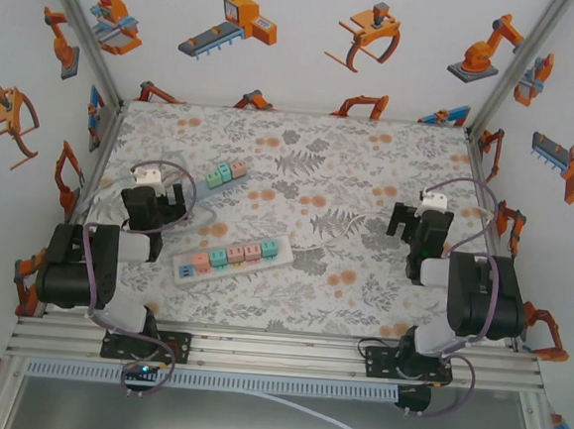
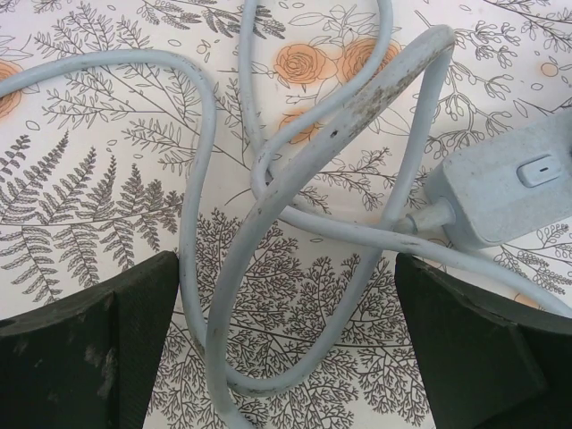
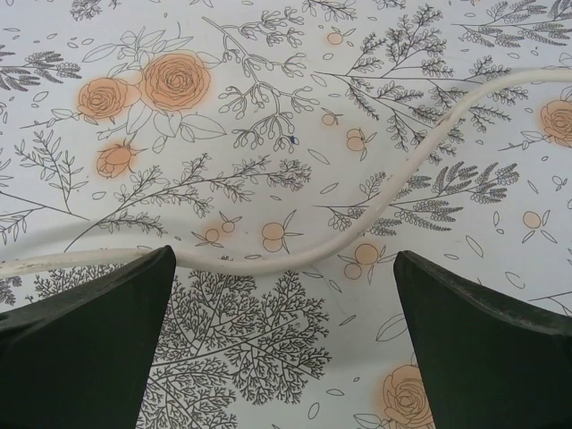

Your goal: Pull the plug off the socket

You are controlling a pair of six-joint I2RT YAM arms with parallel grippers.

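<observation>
Nearest me on the bench (image 1: 360,300), a socket strip (image 1: 232,257) lies slantwise between my two arms. A row of pink and teal blocks (image 1: 219,259) sits along its top. I take those for the plugs, though from above I cannot tell which one is meant.

A white cord (image 1: 331,228) runs off to the right from its end, towards my right tool (image 1: 417,225). That tool (image 3: 286,340) stands wide with nothing between its jaws, and only the cord (image 3: 357,214) lies on the bench below it. My left tool (image 1: 158,204) is just as wide and empty. It (image 2: 286,340) hangs over a tangle of grey cord (image 2: 268,197), with a grey block (image 2: 509,183) just beside. Farther back lies a second strip (image 1: 220,176).

I expect a plug to be hard, smooth plastic, small and seated tightly. I would pinch it across two opposite flat sides and draw straight up. The strip looks light and would likely lift along with it, so my other tool should pin it down. The cords are limp, so I would not pull on them.
</observation>
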